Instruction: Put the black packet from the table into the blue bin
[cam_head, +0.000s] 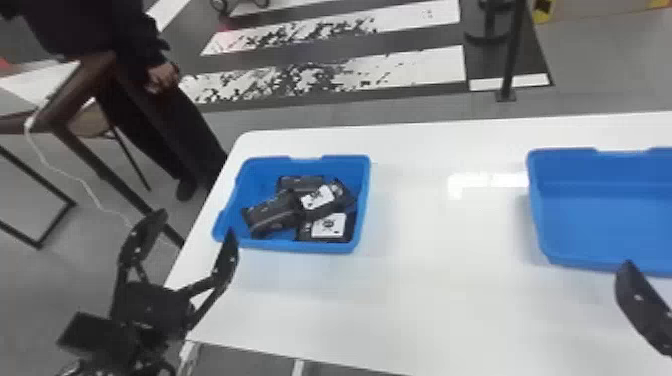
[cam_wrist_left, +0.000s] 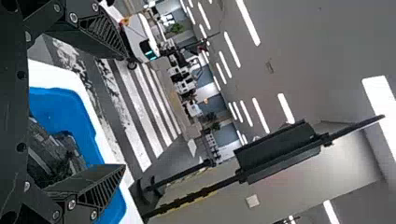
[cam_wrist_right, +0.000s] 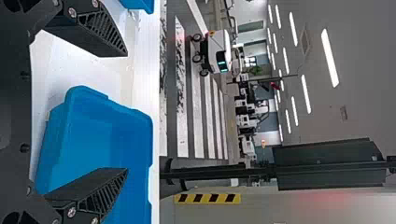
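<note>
Four black packets (cam_head: 272, 216), at least by my count, lie heaped in the left blue bin (cam_head: 280, 245), and that bin sits by the far left corner of the worktop (cam_head: 425, 305)! My left claw (cam_head: 196, 225) is released, fingers spread, hanging by the worktop's left edge, just short of the bin's near left corner. Over on the right, the right claw (cam_wrist_right: 126, 112) is spread too, nothing between its fingers, waiting by the right blue bin (cam_head: 600, 215).

So where's the play? The task says table, but the packets I see are inside the bin, so I'd call this one as good as delivered, with backing off the likely call. Should a packet need straightening, it's my left claw's ball, clearly the nearer of the two. The heap lies ahead of it and to its right, beyond the near rim. The leftmost packet lies aslant, its long axis running from near left to far right, so I'd want my fingers either side of that line, coming over the rim from above. Careful there: a low swing could clip the near rim and shove the bin, and the packets overlap, so tugging one may well drag its neighbour.
</note>
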